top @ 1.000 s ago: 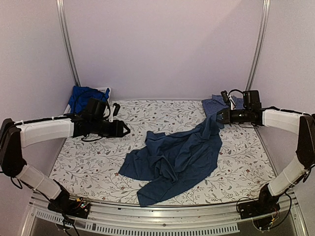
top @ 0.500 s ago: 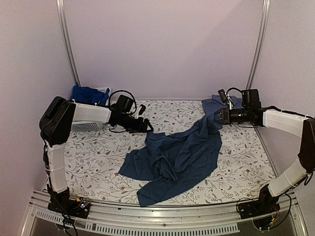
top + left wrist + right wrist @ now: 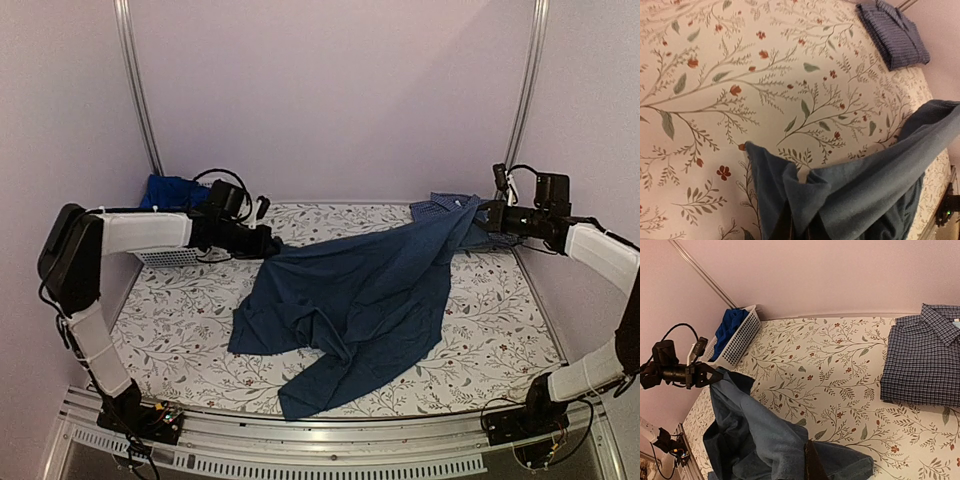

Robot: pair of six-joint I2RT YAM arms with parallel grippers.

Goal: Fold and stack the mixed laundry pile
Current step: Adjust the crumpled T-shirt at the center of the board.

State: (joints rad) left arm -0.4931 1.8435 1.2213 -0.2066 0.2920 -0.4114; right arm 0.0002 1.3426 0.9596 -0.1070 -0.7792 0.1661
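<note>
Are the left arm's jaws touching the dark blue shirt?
Touching. The right wrist view shows the left jaws shut on a corner of the dark blue shirt, which hangs from them.

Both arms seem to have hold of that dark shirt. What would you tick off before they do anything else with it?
1. Hold of left gripper on navy shirt: ok, shut on the cloth.
2. Hold of right gripper on it: ok, shut on the far end.
3. Shirt spread flat: not ok. The top edge hangs raised between the arms, while the lower part lies bunched on the table.
4. Which parts are pinched, shoulders or hem: cannot tell.
5. Checked shirt folded at the back right: ok.
6. Pile finished: not ok, a blue garment sits in the basket.
</note>
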